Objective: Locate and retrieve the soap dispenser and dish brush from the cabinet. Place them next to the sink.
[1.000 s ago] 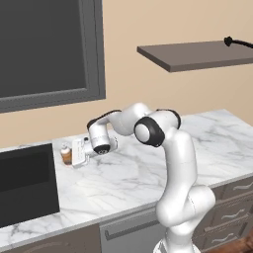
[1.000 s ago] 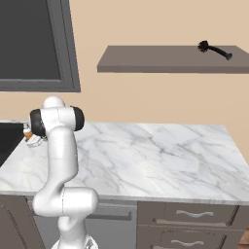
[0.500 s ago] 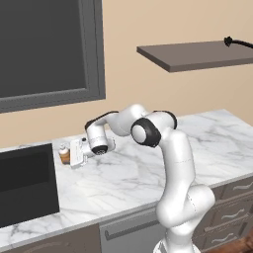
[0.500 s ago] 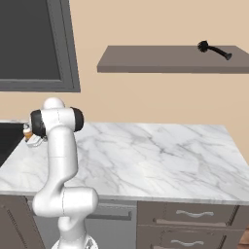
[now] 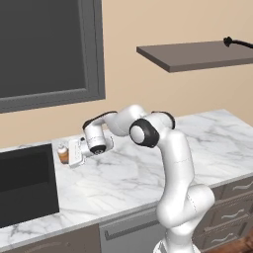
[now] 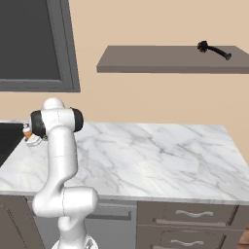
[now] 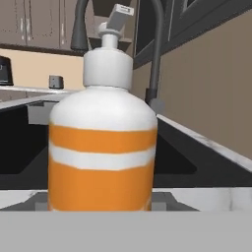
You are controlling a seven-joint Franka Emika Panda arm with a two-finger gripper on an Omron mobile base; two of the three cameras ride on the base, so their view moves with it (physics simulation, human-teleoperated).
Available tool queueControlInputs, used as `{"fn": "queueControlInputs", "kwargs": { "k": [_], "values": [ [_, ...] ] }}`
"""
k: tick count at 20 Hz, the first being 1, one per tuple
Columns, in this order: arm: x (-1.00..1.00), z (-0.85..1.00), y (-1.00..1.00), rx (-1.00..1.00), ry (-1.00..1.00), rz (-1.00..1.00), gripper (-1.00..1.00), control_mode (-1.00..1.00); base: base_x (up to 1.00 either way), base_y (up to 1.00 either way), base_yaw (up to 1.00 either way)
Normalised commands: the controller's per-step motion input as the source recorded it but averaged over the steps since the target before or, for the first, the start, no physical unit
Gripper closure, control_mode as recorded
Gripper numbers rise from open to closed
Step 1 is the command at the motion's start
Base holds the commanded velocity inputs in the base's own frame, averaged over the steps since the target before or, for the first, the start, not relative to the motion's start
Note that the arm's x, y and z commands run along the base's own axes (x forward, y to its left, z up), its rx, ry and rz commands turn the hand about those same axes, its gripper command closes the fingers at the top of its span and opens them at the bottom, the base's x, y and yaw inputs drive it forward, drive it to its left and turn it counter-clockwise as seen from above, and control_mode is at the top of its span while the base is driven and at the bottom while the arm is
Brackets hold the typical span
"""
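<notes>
The amber soap dispenser point(image 5: 63, 154) with its white pump stands low over the white marble counter, just right of the black sink point(image 5: 24, 183). My gripper point(image 5: 72, 153) reaches in from its right, and the jaws stand around the bottle, shut on it. In the hand view the soap dispenser point(image 7: 102, 147) sits very close and upright, with the sink point(image 7: 19, 142) and the dark faucet point(image 7: 156, 49) behind it. The black dish brush point(image 6: 214, 49) lies on the brown cabinet shelf point(image 6: 160, 61) at its right end, far from the gripper. The left base view catches the dish brush point(image 5: 237, 43) at the frame's edge.
A dark grey-framed panel point(image 5: 44, 49) hangs on the wall above the sink. The marble counter point(image 6: 160, 160) stretches to the right of the arm, with brown drawer fronts point(image 6: 194, 214) below it.
The gripper and the soap dispenser have shifted slightly to the left together, toward the sink. The brush and shelf have not moved.
</notes>
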Motion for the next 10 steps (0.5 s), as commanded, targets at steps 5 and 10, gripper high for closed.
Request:
{"fn": "queueControlInputs", "kwargs": {
  "k": [5,10],
  "values": [
    [0.04,-0.21,0.0,0.02,-0.02,0.0,-1.0,-1.0,0.0,0.0,0.0],
    [0.01,-0.17,0.0,0.01,-0.02,0.0,-1.0,-1.0,0.0,0.0,0.0]
  ]
}}
